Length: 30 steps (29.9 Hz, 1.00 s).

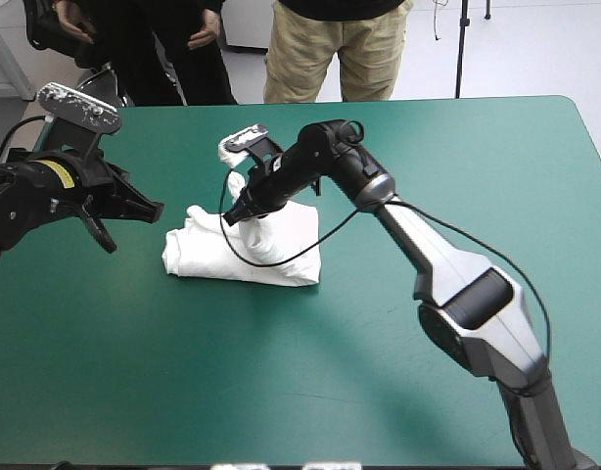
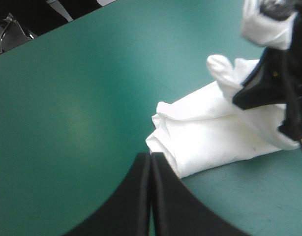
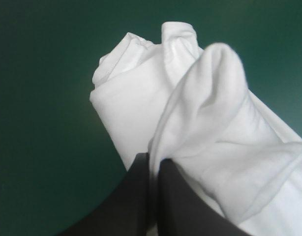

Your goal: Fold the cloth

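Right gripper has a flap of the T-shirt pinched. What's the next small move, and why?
Probably lower the right gripper and lay its flap across the T-shirt: it is shut on a raised fold, while the rest lies bundled on the table. The left gripper is shut, empty, beside the bundle's end.

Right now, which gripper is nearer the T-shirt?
Right. The right gripper is shut on a fold of the T-shirt, over its middle. The left gripper, shut, sits off its left end, not touching it.
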{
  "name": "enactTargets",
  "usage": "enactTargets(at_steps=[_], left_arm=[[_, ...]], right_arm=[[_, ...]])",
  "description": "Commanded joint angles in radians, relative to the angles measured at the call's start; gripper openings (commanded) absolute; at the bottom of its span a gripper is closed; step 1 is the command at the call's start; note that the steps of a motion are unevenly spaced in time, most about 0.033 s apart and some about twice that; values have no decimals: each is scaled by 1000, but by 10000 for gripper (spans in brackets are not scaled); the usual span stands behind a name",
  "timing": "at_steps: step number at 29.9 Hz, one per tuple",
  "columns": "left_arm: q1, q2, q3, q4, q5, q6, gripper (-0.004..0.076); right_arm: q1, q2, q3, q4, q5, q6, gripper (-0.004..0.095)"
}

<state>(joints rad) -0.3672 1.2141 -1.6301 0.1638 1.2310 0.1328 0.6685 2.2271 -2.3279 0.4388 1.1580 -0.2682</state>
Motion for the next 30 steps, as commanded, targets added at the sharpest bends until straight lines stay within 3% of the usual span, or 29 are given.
enactTargets(at_steps=[1,5,9,11,15,18,23,25,30], left_arm=[[-1,-37,-32,19,60,-13,-17],[-1,-37,-32,19,60,-15,-17],[-1,-37,-32,20,60,-15,-17],[-1,-37,-32,20,60,-15,-17],[-1,-37,-32,23,60,-38,-17],[-1,-37,-30,23,60,-38,-17],[-1,-37,-30,23,60,-38,-17],[-1,-37,-30,24,60,-38,-17],[-1,-37,-22,34,60,-38,-17]], right_arm=[[34,61,-228,22,-4,48,-12],[66,188,-408,42,37,87,-11],[94,232,-459,73,42,50,20],[101,232,-459,127,7,-1,124],[99,232,-459,321,-55,-144,438],[95,228,-461,313,-52,-139,562],[69,201,-473,119,94,-12,509],[56,182,-464,58,94,40,473],[14,94,-364,35,96,59,393]])
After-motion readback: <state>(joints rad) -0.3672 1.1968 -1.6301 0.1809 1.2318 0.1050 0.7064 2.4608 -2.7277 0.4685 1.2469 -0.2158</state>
